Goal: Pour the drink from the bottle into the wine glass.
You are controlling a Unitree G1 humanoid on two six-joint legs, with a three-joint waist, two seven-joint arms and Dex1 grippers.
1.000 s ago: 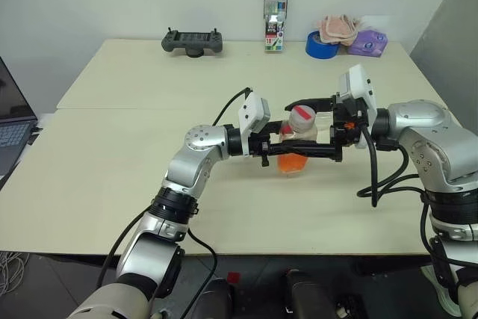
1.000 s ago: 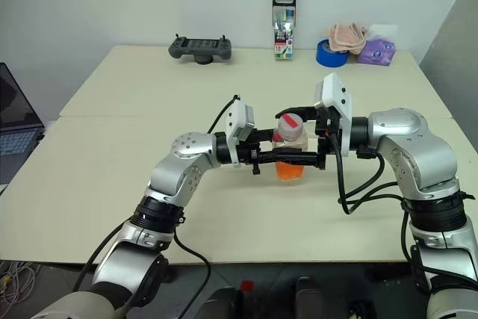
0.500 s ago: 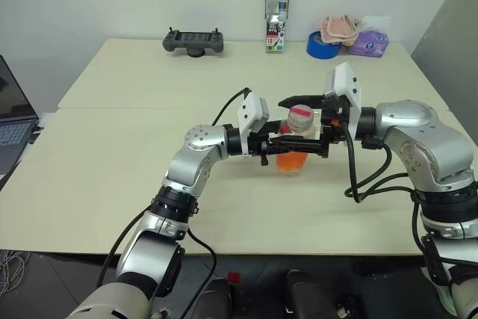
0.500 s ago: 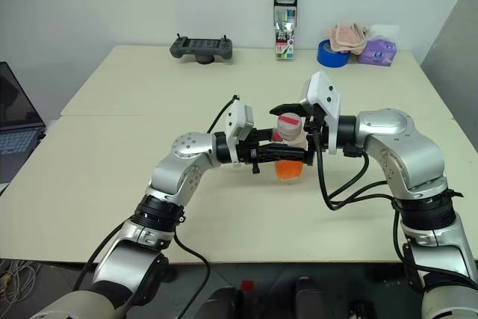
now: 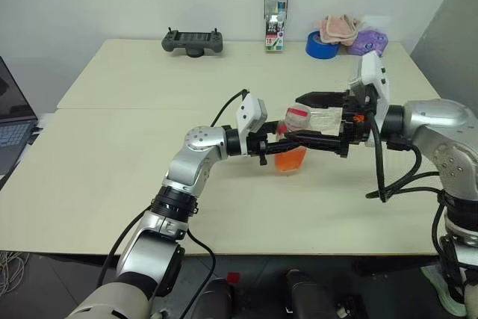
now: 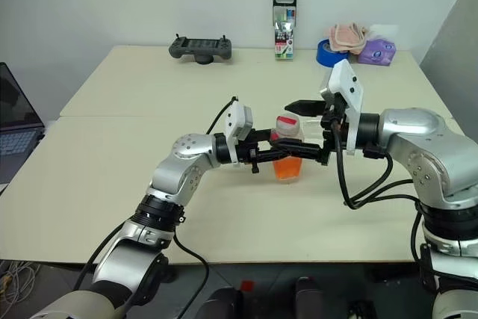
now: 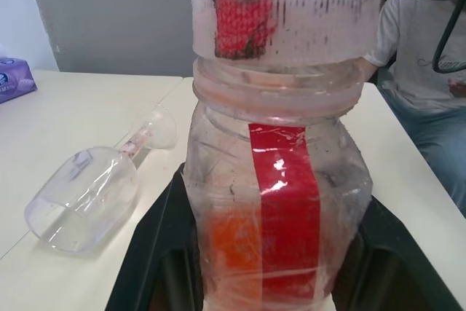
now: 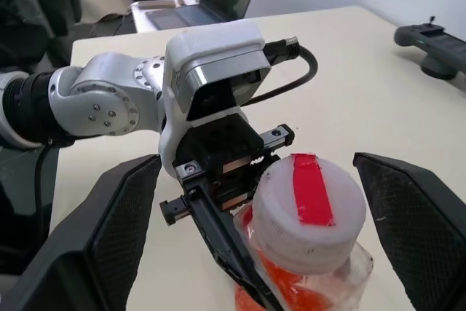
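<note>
The left gripper (image 5: 287, 142) is clamped on the bottle (image 5: 293, 142), its black fingers hiding much of the clear body; the drink (image 7: 237, 249) shows orange low inside. The left arm reaches level toward the bottle from the robot's left. The right gripper (image 8: 255, 213) stands spread wide on either side of the white, red-taped cap (image 8: 309, 205), not gripping it. Beyond the bottle, the wine glass (image 7: 91, 191) lies tipped on the table (image 5: 112, 177).

Silver arms, black cables, white wrist camera housings, black end effectors.
</note>
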